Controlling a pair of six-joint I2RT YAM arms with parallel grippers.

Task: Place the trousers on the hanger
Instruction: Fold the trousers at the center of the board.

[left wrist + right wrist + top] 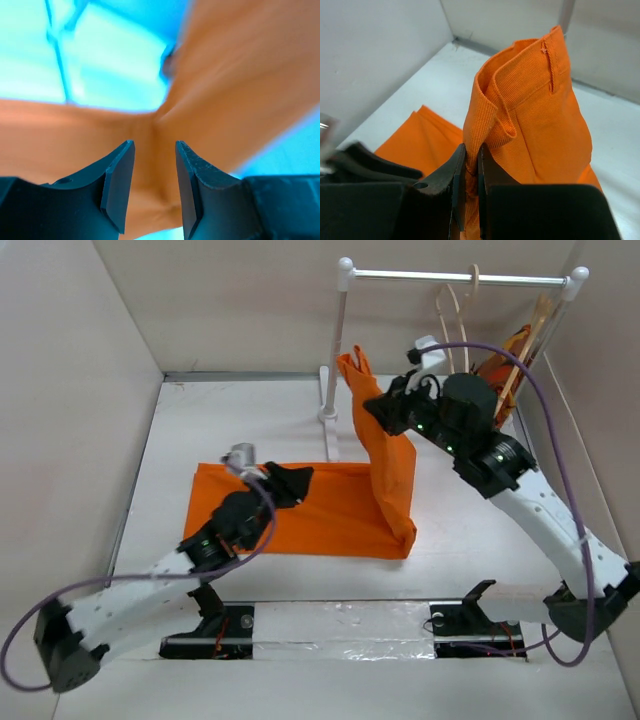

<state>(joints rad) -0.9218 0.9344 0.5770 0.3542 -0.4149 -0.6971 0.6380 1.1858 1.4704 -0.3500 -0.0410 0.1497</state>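
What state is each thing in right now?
Trousers: waist end held up, legs flat on table.
Hanger: empty, hanging on rail.
Second hanger: carrying patterned garment.
Left arm: jaws open over trousers.
Right arm: jaws shut on waistband.

white rail (460, 278) at back; 2nd hanger (540, 315) w/ patterned garment (520, 340), prob camo.

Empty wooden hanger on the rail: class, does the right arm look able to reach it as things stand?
Probably yes: the hanger hangs close behind the right gripper. But its jaws are shut on the waistband of the trousers, so grasping looks unlikely.
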